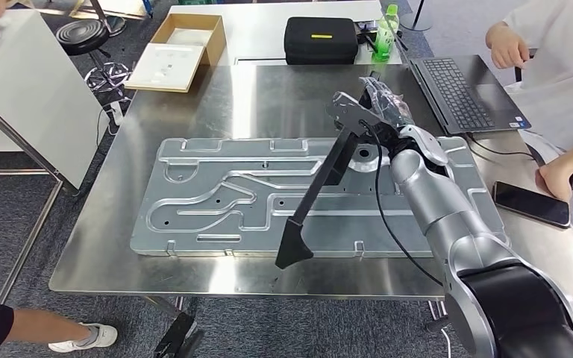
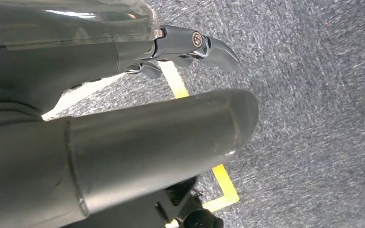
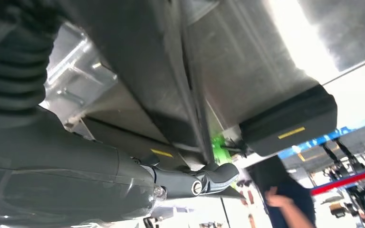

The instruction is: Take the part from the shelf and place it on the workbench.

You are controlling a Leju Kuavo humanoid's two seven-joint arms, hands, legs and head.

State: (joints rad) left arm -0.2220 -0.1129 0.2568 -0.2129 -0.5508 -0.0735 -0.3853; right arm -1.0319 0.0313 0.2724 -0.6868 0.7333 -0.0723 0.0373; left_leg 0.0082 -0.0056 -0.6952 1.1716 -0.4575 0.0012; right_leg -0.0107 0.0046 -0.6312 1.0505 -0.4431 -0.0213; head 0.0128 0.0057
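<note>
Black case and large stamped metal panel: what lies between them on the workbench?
Head view: bare steel workbench between black case and stamped panel.

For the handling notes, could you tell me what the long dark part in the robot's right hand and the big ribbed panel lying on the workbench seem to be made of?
The dark part looks like matte black painted or coated metal, perhaps hard plastic: thin, rigid, no glare. The right hand holds its upper end. The ribbed panel looks like bare pressed sheet metal, probably aluminium or steel: silver-grey, soft sheen, stamped channels. The workbench top appears to be brushed stainless steel, showing blurred reflections.

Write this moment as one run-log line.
right hand: holds black bracket part | over stamped metal panel on workbench | left hand: hanging
</note>
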